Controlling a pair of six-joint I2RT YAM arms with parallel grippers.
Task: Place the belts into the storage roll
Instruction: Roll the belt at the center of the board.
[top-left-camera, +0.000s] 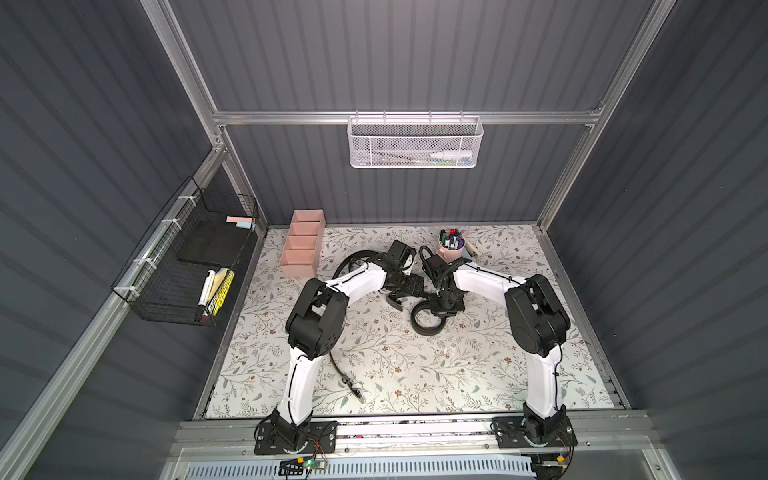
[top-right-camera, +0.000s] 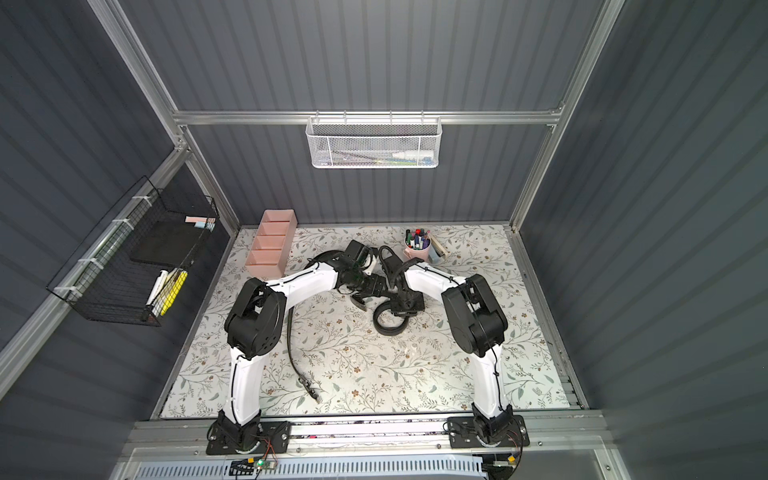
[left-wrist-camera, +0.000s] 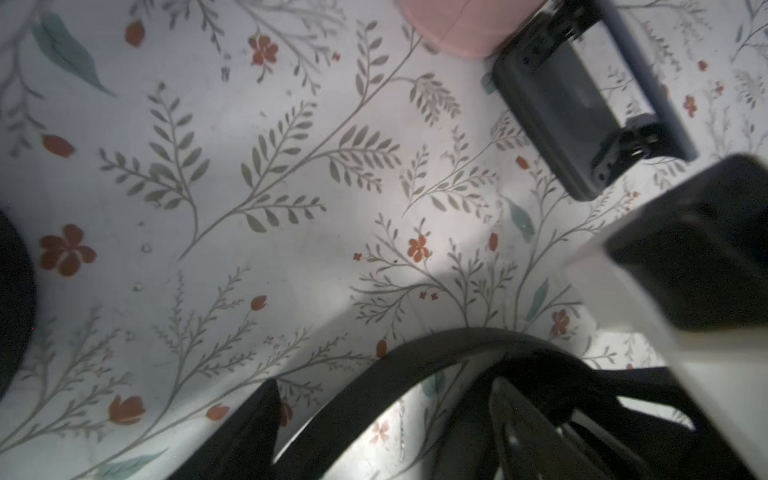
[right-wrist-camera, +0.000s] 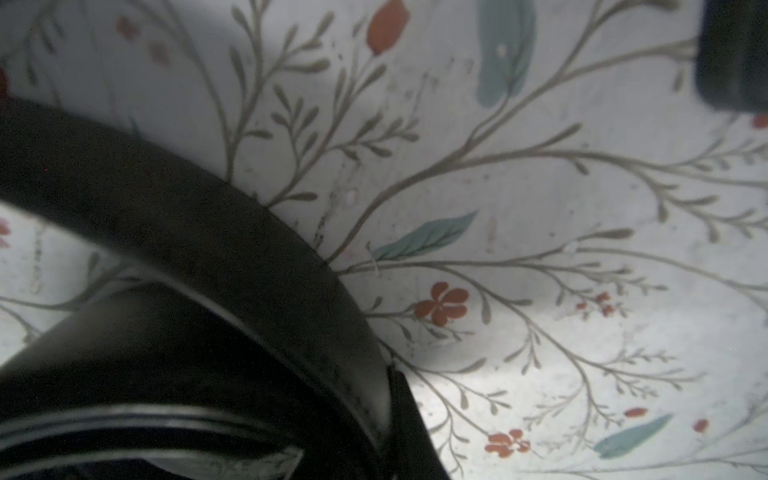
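Pinches coiled belt (top-left-camera: 426, 331) in right jaws; spreads left jaws wide, empty. Leaves open floral worktop (top-left-camera: 478, 365) toward right edge.

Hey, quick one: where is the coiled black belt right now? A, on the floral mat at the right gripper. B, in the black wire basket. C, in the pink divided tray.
A: in both top views the coiled belt lies on the floral mat, partly beneath the right gripper.

Dark grey ribbed walls (top-left-camera: 415, 62), aluminium frame (top-left-camera: 291, 117) (floral mat (top-left-camera: 395, 374) covers tabletop).
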